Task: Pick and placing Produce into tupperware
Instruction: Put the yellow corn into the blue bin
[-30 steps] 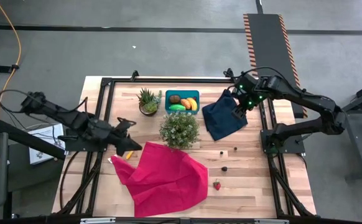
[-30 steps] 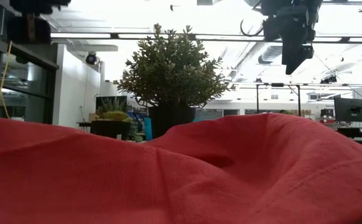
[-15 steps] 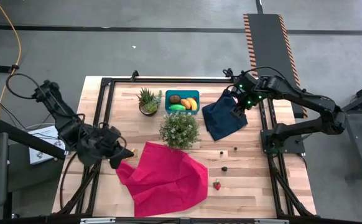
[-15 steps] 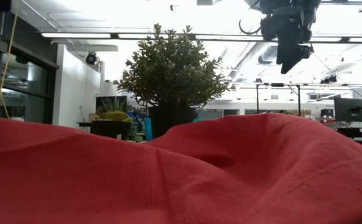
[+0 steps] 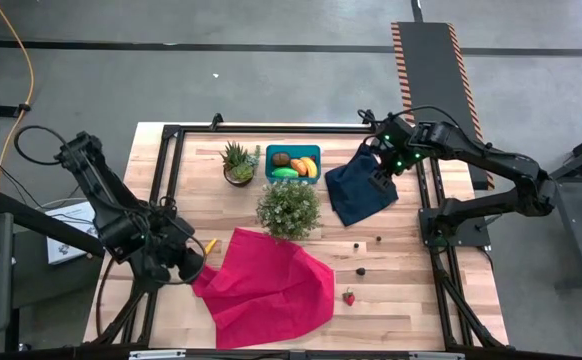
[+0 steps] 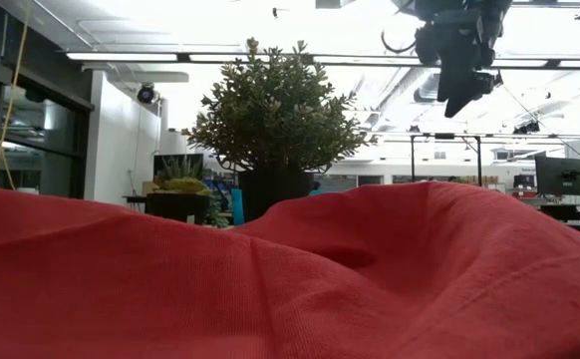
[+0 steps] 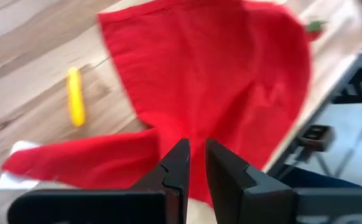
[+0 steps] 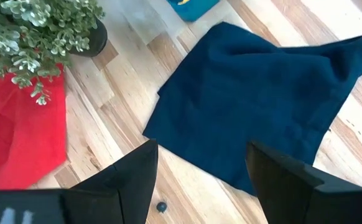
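The teal tupperware [image 5: 293, 163] stands at the far middle of the table and holds a brown, a green, an orange and a yellow piece. A small yellow piece [image 5: 209, 245] [image 7: 75, 96] lies on the wood beside the red cloth [image 5: 266, 285]. A red strawberry [image 5: 349, 297] and three dark bits [image 5: 361, 270] lie right of that cloth. My left gripper [image 5: 186, 264] [image 7: 195, 163] hovers shut over the red cloth's left corner. My right gripper [image 5: 383, 178] [image 8: 203, 180] hangs open above the navy cloth [image 8: 255, 106].
A bushy potted plant [image 5: 289, 208] stands in the table's middle, and a small spiky plant [image 5: 239, 163] stands left of the tub. Black frame rails [image 5: 166, 190] run along both table sides. The red cloth fills the bottom of the low view.
My left gripper has swung away from the small yellow piece toward the table's near left corner and has turned and tipped as it went. The yellow piece stays on the wood.
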You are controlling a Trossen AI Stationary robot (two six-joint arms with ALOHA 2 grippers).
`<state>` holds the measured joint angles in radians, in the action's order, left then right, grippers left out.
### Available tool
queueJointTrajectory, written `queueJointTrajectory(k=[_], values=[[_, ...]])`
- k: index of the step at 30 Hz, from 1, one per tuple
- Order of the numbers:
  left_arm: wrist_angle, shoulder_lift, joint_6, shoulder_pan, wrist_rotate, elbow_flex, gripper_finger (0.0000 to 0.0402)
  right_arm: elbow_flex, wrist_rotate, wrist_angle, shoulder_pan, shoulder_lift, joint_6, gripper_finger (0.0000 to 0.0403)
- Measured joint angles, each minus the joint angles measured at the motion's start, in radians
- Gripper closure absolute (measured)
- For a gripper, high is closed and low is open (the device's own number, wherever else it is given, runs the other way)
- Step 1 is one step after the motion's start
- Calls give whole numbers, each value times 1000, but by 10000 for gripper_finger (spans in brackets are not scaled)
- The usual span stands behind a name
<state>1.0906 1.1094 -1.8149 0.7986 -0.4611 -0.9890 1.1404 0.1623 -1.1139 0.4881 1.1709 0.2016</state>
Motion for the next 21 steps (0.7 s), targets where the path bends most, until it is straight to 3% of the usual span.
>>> queueJointTrajectory(k=[9,21], values=[[175,1,-184,0,116,0,362,0,0,43,0,0,7,171],[206,1,-284,-1,137,63,362,0,0,49,0,0,1,171]])
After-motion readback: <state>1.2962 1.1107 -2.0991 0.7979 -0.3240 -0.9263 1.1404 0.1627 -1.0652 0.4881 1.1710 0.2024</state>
